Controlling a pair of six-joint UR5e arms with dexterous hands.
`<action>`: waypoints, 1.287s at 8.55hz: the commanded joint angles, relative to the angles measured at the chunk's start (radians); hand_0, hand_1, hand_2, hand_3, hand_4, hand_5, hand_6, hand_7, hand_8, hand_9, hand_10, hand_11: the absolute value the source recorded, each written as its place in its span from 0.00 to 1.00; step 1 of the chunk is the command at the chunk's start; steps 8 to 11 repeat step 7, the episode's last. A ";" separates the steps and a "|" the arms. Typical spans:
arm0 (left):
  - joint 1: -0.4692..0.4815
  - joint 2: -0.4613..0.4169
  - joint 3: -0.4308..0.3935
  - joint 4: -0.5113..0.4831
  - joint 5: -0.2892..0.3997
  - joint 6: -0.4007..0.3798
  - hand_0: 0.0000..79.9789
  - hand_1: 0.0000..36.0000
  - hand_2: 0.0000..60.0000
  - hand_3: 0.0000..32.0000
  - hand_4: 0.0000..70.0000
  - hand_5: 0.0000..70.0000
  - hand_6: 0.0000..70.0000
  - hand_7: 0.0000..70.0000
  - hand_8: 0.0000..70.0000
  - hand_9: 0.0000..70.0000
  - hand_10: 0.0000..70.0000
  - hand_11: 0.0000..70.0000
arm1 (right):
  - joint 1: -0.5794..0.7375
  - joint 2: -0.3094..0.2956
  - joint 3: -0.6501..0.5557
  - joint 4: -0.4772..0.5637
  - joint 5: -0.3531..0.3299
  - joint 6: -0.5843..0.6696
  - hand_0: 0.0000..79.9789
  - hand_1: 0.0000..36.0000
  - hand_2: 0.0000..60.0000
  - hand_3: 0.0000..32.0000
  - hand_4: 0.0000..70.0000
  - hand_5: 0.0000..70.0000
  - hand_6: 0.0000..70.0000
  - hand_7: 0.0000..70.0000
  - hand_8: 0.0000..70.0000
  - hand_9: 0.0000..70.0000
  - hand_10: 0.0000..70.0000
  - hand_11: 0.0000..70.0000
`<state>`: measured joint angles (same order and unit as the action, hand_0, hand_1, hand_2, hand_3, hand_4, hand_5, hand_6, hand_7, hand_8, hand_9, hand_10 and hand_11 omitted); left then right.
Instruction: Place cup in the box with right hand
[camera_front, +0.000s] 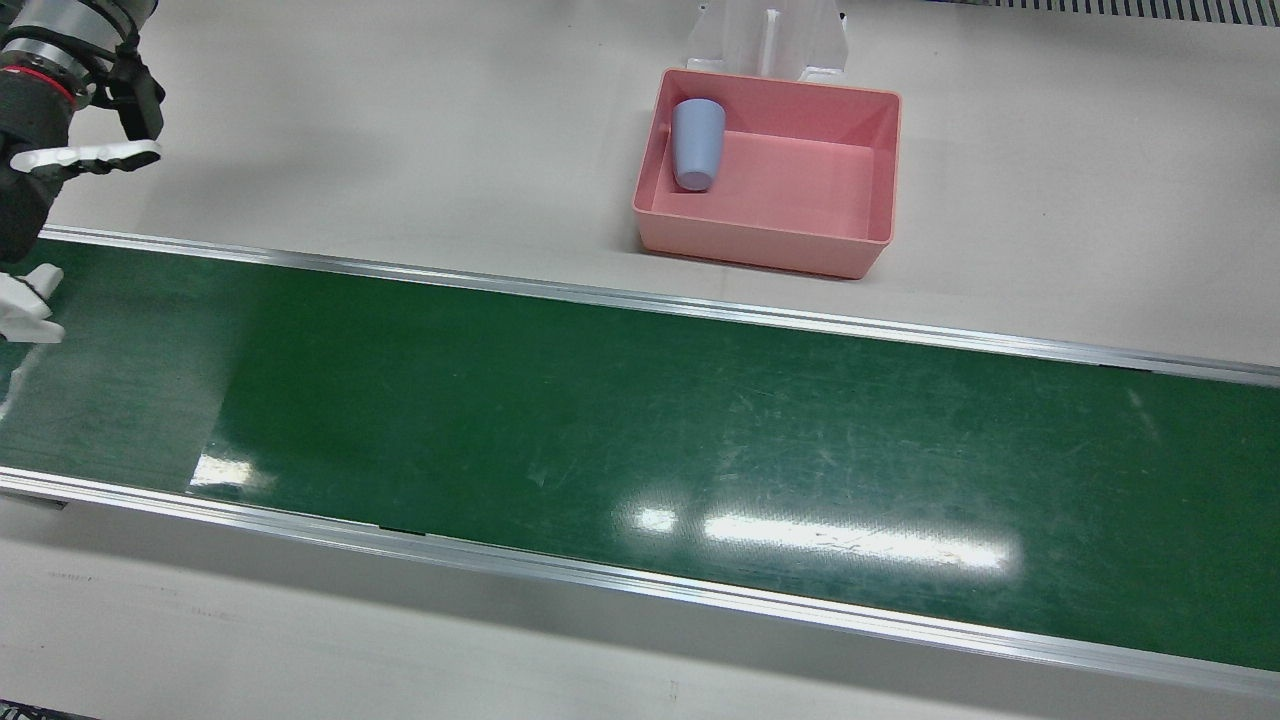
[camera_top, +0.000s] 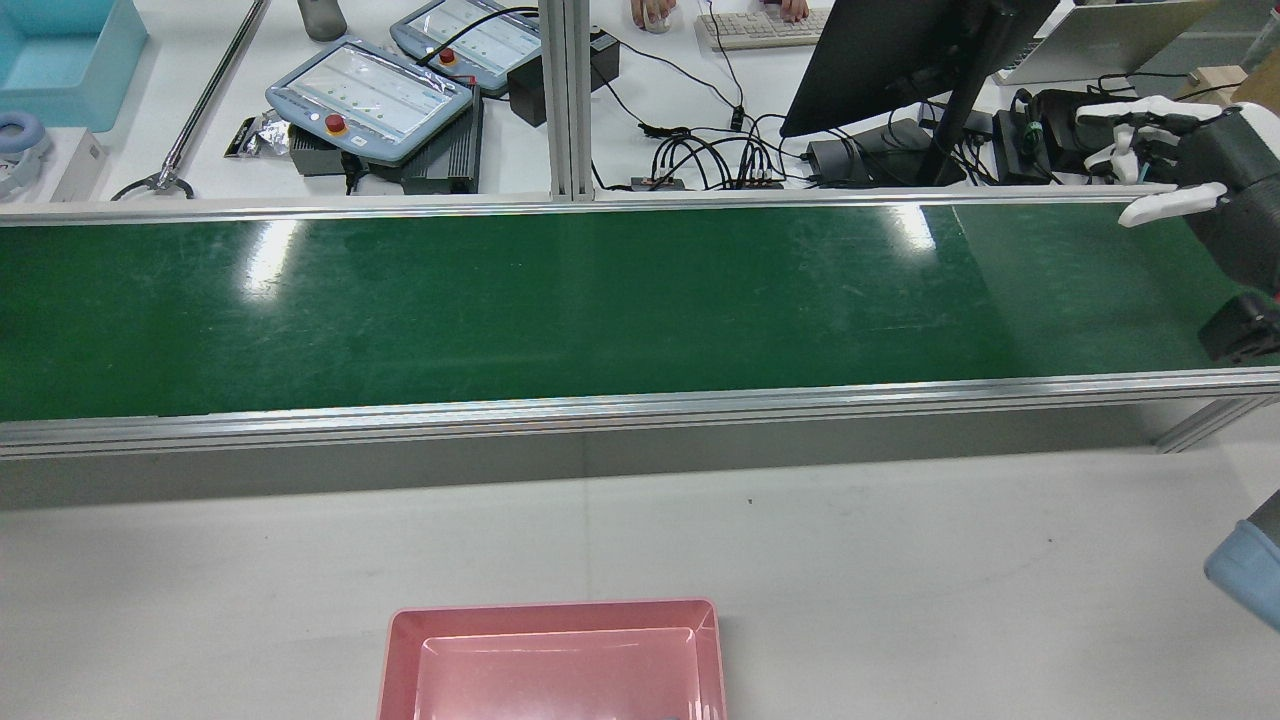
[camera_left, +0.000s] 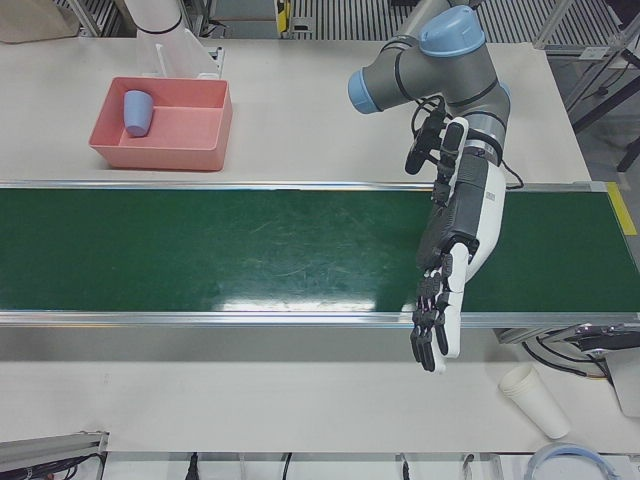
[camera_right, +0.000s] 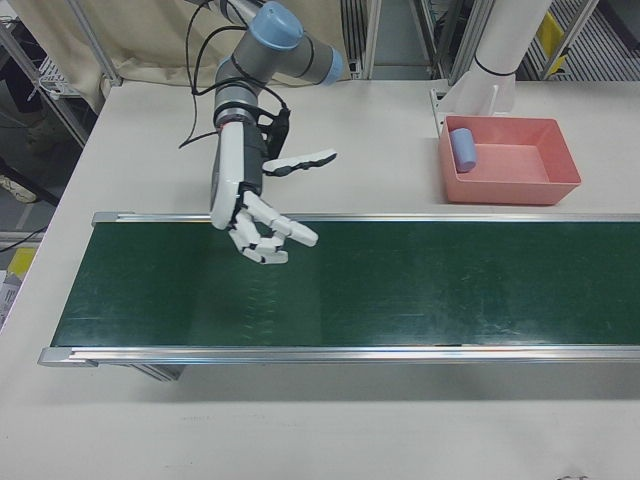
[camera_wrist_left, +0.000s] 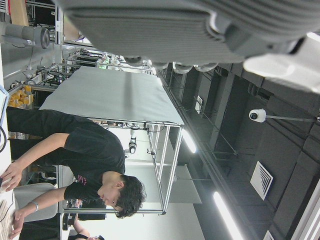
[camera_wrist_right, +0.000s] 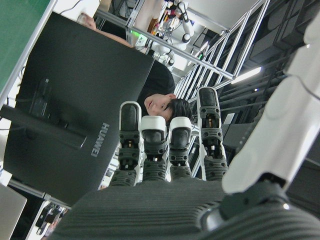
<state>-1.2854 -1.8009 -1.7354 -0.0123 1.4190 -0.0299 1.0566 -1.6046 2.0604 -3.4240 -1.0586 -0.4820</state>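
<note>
The blue-grey cup (camera_front: 697, 143) lies on its side inside the pink box (camera_front: 800, 245), against the box's left wall in the front view. It also shows in the right-front view (camera_right: 462, 150) and the left-front view (camera_left: 137, 112). My right hand (camera_right: 262, 228) is open and empty, its fingers spread above the far end of the green belt, well away from the box (camera_right: 520, 187). It sits at the left edge of the front view (camera_front: 45, 165) and at the right edge of the rear view (camera_top: 1190, 190). My left hand (camera_left: 447, 290) is open and empty, its fingers pointing level out over the belt's front edge.
The green conveyor belt (camera_front: 640, 430) runs across the table between aluminium rails. The box stands on the white table beside a white pedestal (camera_front: 770, 40). Stacked white paper cups (camera_left: 535, 400) lie at the table's corner near my left arm. Monitor, pendants and cables (camera_top: 700, 150) lie beyond the belt.
</note>
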 joint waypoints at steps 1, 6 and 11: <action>0.000 0.000 -0.001 0.000 0.000 -0.001 0.00 0.00 0.00 0.00 0.00 0.00 0.00 0.00 0.00 0.00 0.00 0.00 | 0.095 -0.004 -0.088 0.006 -0.017 0.020 0.63 0.27 0.12 0.00 0.38 0.16 0.38 1.00 0.70 1.00 0.45 0.65; 0.000 0.000 0.004 0.000 0.000 -0.001 0.00 0.00 0.00 0.00 0.00 0.00 0.00 0.00 0.00 0.00 0.00 0.00 | 0.083 -0.001 -0.078 0.006 -0.124 0.072 0.67 0.42 0.04 0.00 0.18 0.08 0.03 0.00 0.00 0.00 0.02 0.06; 0.000 0.000 0.004 0.000 0.000 -0.001 0.00 0.00 0.00 0.00 0.00 0.00 0.00 0.00 0.00 0.00 0.00 0.00 | 0.083 -0.001 -0.074 0.006 -0.127 0.077 0.68 0.46 0.05 0.00 0.15 0.07 0.01 0.00 0.00 0.00 0.00 0.02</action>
